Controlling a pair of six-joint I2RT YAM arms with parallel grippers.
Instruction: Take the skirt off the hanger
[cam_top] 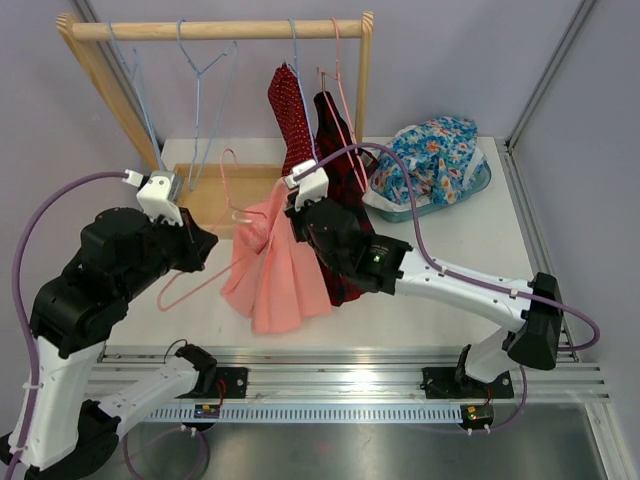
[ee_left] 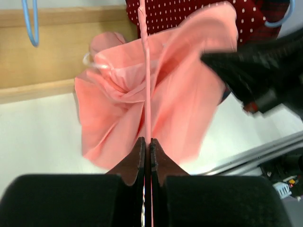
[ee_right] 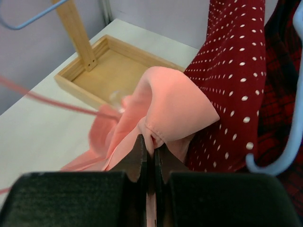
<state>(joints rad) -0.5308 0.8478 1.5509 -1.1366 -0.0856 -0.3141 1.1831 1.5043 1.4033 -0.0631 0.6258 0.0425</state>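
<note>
A salmon-pink skirt (cam_top: 275, 275) hangs between my two arms above the table, still caught on a thin pink wire hanger (cam_top: 235, 215). My left gripper (cam_top: 200, 245) is shut on the hanger's wire; in the left wrist view the wire (ee_left: 146, 85) runs straight out from the closed jaws (ee_left: 147, 144) across the skirt (ee_left: 161, 104). My right gripper (cam_top: 295, 215) is shut on the skirt's waistband; in the right wrist view the pink waistband (ee_right: 175, 106) is pinched between the fingers (ee_right: 150, 144), and the hanger wire (ee_right: 57, 101) crosses at left.
A wooden rack (cam_top: 215, 30) stands at the back with blue hangers (cam_top: 200, 100), a red polka-dot garment (cam_top: 292, 115) and a dark plaid garment (cam_top: 335, 130). A wooden tray (cam_top: 215, 195) lies under it. A basket with floral cloth (cam_top: 432, 165) sits at back right.
</note>
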